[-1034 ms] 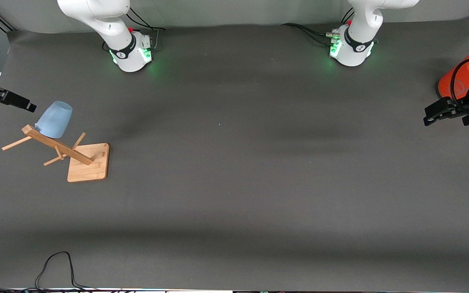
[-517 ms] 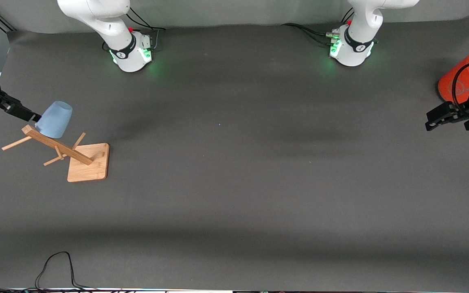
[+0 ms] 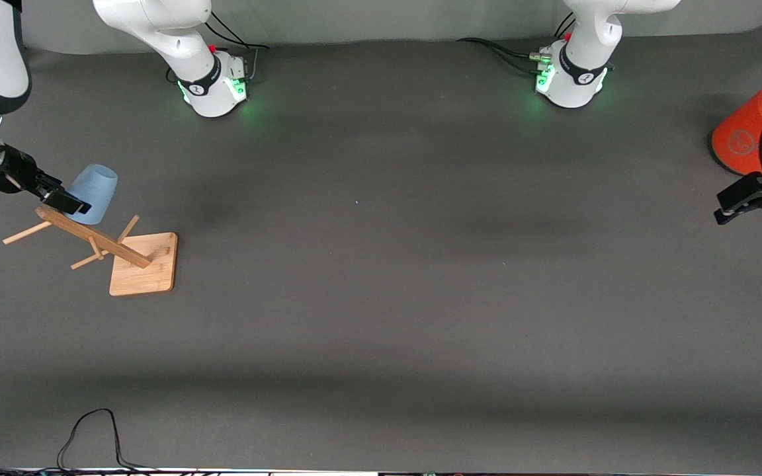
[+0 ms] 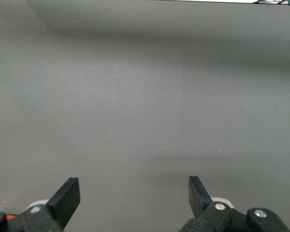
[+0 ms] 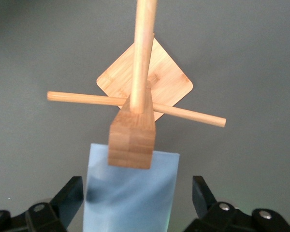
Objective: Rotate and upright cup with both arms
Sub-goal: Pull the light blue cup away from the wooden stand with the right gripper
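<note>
Since 1 s ago the right claw [image 3: 67, 201] has closed in from the worktop [image 3: 381, 297] edge at the right arm's end and now straddles the cup [image 3: 94, 192], fingers spread and not yet gripping; the left claw [image 3: 741, 205] has backed toward the opposite edge by the orange can [image 3: 745, 139], also open, waiting. Cup hangs mouth-down on a peg of the wooden rack [image 3: 136, 261] near that right-arm edge. Risk: claw fingers or cup snag the rack post on pull-off and tip the rack, or a shallow pinch lets the smooth cup slip.

Right tool [image 3: 63, 198] now around cup [image 3: 95, 190]
</note>
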Robot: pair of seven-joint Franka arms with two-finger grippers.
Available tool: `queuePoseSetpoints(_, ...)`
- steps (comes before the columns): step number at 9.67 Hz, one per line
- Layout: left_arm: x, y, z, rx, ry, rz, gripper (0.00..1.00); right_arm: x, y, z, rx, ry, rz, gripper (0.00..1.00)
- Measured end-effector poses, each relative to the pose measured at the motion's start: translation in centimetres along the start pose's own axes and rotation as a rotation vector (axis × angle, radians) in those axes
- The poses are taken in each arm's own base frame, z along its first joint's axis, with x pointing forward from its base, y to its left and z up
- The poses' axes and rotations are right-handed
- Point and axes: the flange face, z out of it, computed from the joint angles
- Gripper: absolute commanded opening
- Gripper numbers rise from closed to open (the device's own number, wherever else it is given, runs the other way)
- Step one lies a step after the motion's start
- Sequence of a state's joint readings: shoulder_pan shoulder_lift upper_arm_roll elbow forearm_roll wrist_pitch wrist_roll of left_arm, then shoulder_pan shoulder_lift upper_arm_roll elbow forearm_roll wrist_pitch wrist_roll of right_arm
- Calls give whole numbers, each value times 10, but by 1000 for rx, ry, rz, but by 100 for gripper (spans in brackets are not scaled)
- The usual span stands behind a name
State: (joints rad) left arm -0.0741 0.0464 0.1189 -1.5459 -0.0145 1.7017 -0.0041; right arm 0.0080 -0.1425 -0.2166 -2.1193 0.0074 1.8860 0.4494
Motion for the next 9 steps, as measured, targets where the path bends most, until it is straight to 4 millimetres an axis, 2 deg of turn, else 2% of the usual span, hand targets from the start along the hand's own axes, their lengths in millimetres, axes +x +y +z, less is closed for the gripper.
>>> queuePoseSetpoints(4,1,-2,-5,-1,10,14,100,0,-4,6,7,15,-7,100)
queuePoseSetpoints(7,1,11,-2,-7,6,42,100,-3,-6,19,2,9,-12,98)
queuePoseSetpoints(8,4,16,5,-9,-6,49,100,-4,-9,20,1,9,-17,78)
queuePoseSetpoints(9,7,20,14,-10,-17,56,100,-5,-11,20,1,9,-22,69)
